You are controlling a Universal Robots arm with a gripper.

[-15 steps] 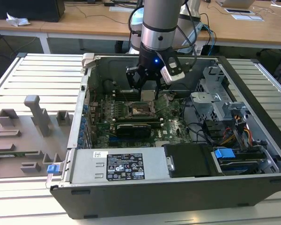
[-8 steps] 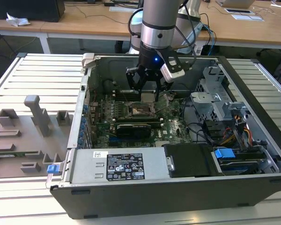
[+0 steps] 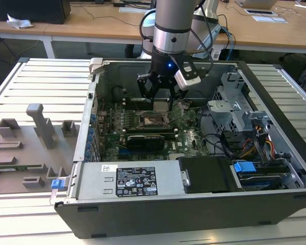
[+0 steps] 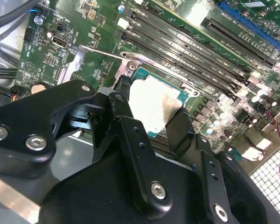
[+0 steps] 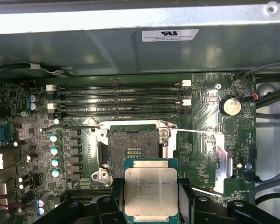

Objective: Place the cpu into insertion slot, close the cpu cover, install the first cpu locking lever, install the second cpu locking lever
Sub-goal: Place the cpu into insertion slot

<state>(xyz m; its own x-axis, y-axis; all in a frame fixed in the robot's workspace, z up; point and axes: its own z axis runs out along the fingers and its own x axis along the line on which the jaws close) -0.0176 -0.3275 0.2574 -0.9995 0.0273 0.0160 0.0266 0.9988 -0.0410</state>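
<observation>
My gripper [image 3: 160, 97] is shut on the cpu [image 5: 150, 193], a pale silver square chip on a green base, gripped by two opposite edges between black fingers [image 4: 130, 135]. The chip [image 3: 160, 105] hangs level above the motherboard, just off to one side of the insertion slot [image 5: 133, 144]. That dark socket [image 3: 154, 120] lies bare with its grid centre showing. The cpu cover [image 5: 222, 158], a silver frame plate, stands flipped open beside the socket. Two thin locking levers [image 5: 70, 127] stick out from the socket's sides, unlatched. In the second wrist view the cpu [image 4: 154, 105] hides most of the socket.
The motherboard sits inside an open computer case [image 3: 275, 204] on a slatted table. Long black memory slots [image 5: 121, 100] run beside the socket. A power supply [image 3: 137, 181] and a drive cage [image 3: 234, 109] flank the board. A grey fixture tray [image 3: 25, 148] lies at the exterior view's left.
</observation>
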